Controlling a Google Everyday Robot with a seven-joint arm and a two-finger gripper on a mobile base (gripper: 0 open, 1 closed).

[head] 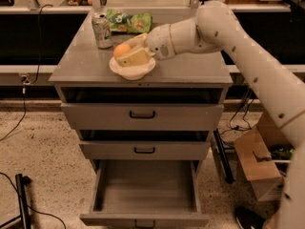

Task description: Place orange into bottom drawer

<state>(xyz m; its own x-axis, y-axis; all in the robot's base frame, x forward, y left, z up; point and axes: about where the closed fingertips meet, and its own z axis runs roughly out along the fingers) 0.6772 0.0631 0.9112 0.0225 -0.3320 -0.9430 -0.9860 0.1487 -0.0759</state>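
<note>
The orange (121,48) sits between the pale fingers of my gripper (125,55), which is shut on it. The gripper holds it just above the white bowl (136,72) on the cabinet top (190,68). My white arm (224,30) reaches in from the right. The bottom drawer (145,194) is pulled out below, an open grey box with a small dark handle at its front. The two upper drawers (142,114) are closed.
A soda can (101,30) stands at the back left of the cabinet top, with a green snack bag (129,20) behind it. A cardboard box (257,161) and cables lie on the floor to the right. A dark stand (21,199) is at lower left.
</note>
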